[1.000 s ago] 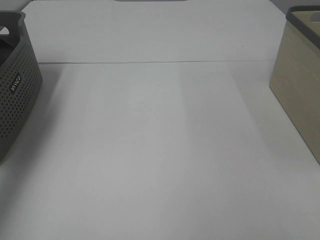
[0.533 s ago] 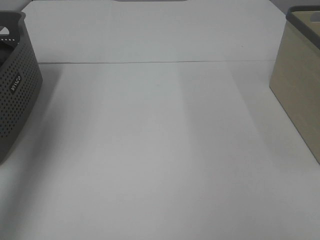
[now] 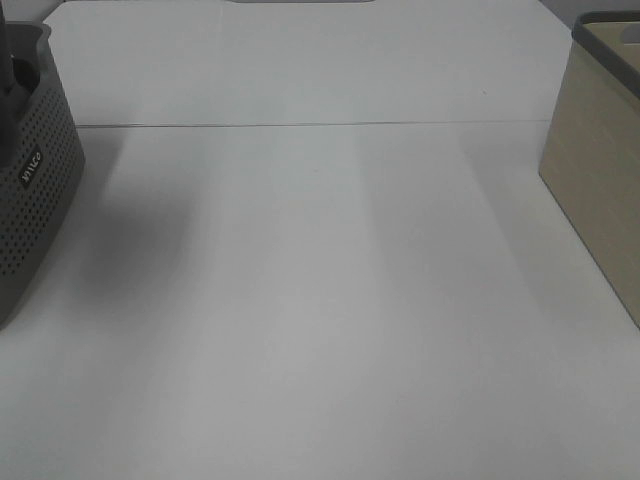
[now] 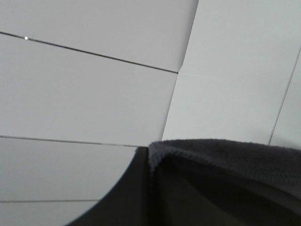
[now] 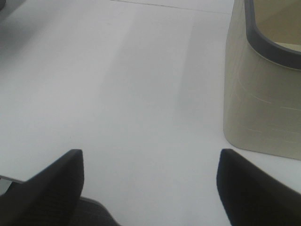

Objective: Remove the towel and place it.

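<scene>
Dark mass now at the grey basket (image 3: 35, 200) rim, absent before; towel or arm, can't tell. Towel (image 4: 225, 157) hem looks pinched in the closed left gripper (image 4: 148, 188). Right gripper (image 5: 150, 188) is spread wide and empty over the table (image 3: 320, 300), near the beige basket (image 5: 263, 94). Removal looks underway; placing still to do.

Looks like a robot test bench in a lab-type room. A bare white table (image 3: 320, 300) has one thin seam line (image 3: 300, 125) across its far part. A dark perforated basket (image 3: 30, 200) sits at the left edge and a beige basket (image 3: 595, 170) at the right. Plain white wall panels (image 4: 94, 94) meet at thin joints, and the black right gripper (image 5: 150, 151) hangs over the tabletop.
</scene>
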